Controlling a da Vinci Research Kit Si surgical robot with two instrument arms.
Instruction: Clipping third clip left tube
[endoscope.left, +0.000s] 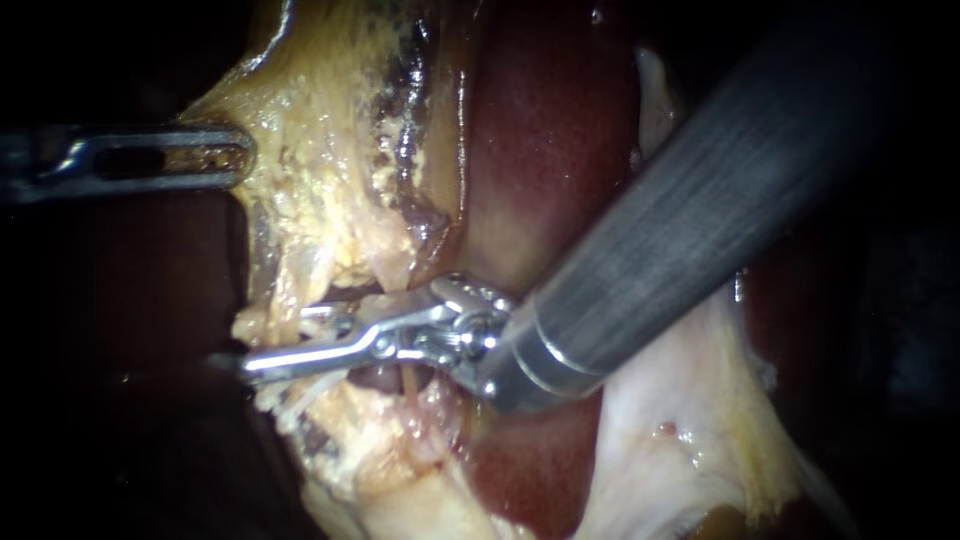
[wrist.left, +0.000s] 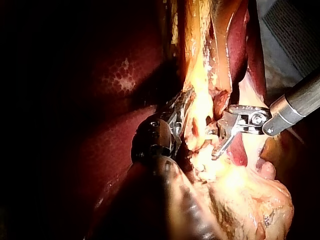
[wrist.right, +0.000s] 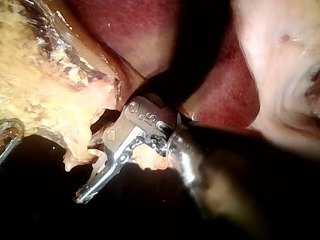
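My right instrument (endoscope.left: 290, 345) comes in on a thick grey shaft from the upper right. Its slim jaws stand slightly apart astride thin pale strands and a tube (endoscope.left: 352, 293) that cross the gap in the yellow fatty tissue (endoscope.left: 320, 200); I cannot tell which tube it is. In the right wrist view the right instrument (wrist.right: 100, 175) points past a ragged tissue edge. My left instrument (endoscope.left: 235, 160) has a slotted jaw and is shut on the rim of that fatty tissue. The left wrist view shows my left instrument (wrist.left: 184, 107) on the same flap, with the right instrument (wrist.left: 217, 142) beside it.
Dark red liver (endoscope.left: 540, 130) lies behind the fatty tissue and under the right shaft. A pale, glistening sheet of tissue (endoscope.left: 680, 420) spreads below the shaft at the right. More yellow fat (endoscope.left: 340, 460) hangs below the jaws. The far left is dark.
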